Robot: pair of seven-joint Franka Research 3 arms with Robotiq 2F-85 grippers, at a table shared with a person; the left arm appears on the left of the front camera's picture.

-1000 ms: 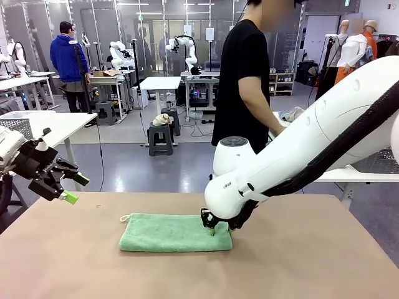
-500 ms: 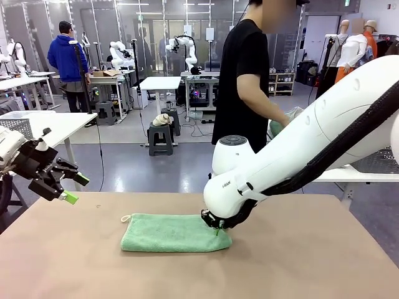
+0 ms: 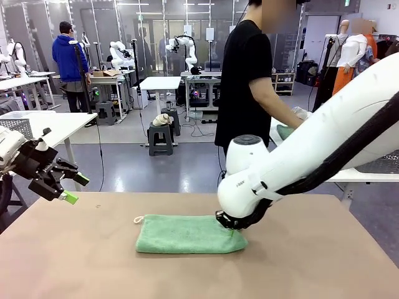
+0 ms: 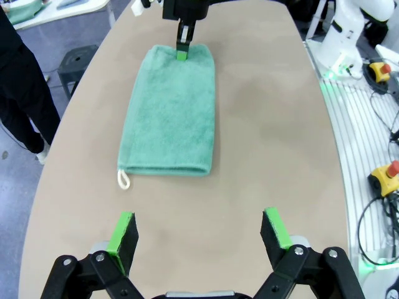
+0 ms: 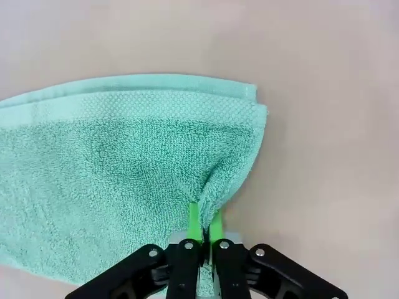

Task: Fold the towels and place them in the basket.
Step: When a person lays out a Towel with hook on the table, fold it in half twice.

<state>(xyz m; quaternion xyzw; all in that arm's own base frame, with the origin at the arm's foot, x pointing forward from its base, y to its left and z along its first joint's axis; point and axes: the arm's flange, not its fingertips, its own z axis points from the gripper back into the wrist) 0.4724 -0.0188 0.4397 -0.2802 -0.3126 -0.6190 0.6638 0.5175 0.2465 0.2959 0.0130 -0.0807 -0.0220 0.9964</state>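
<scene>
At the middle of the table (image 3: 312,261), flat and already doubled over: mint green towel (image 3: 190,234). Clenched on a pinch of its right end: right gripper (image 5: 203,225). Hanging wide apart and empty, well off to the left: left gripper (image 4: 199,229). Judged early: probably needs another fold, then carrying to the basket, then the same for the other towel
</scene>
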